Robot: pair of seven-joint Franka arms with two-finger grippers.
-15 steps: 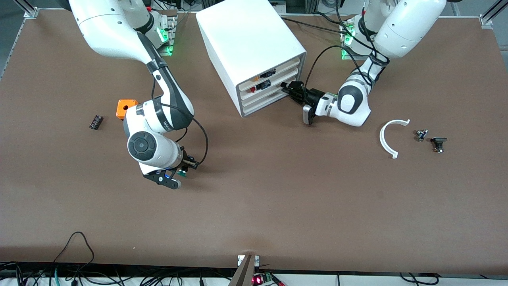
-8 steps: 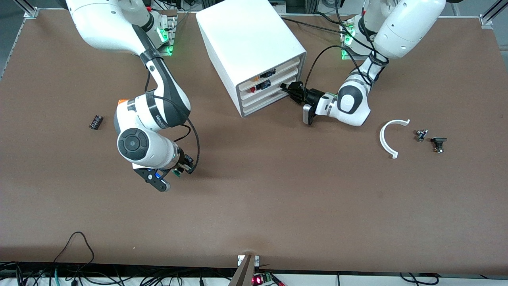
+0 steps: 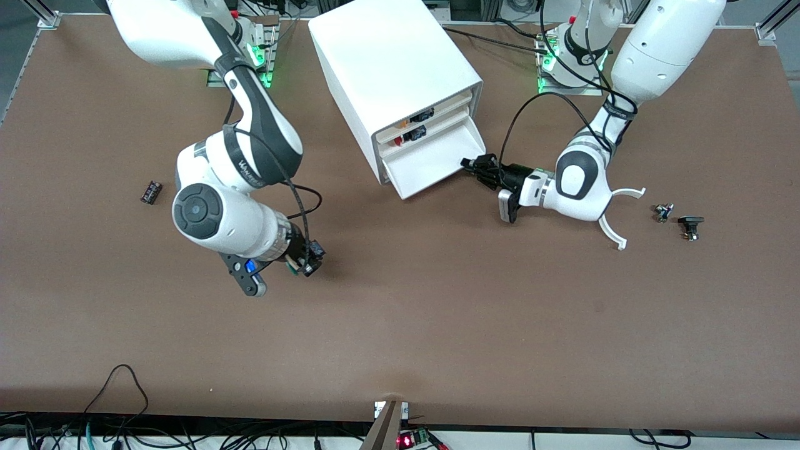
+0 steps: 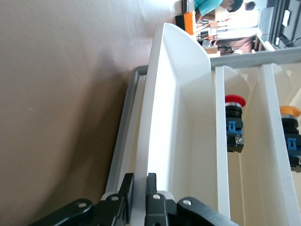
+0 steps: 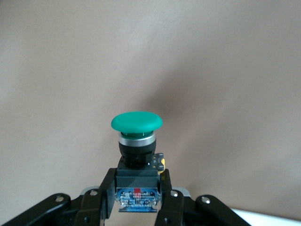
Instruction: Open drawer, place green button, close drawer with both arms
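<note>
- Front view: one white cabinet holds three stacked drawers; the drawer, third from the top, stands pulled out and its tray looks bare.
- Front view: two arms. The left gripper is clamped on the drawer's front lip. The right gripper hangs over the table toward the right arm's end, shut on the button, which shows here as a small dark shape with a bit of its green cap.
- Front view: four loose things lie on the table: one black rectangular component toward the right arm's end, and one white curved piece plus two small dark parts toward the left arm's end.
- Left wrist view: both fingers pinch the drawer's thin white wall. Two buttons in the drawers above, one red-capped and one orange-capped, show clearly here.
- Right wrist view: the button's green cap and black body show clearly here, the body squeezed between the two fingers.
</note>
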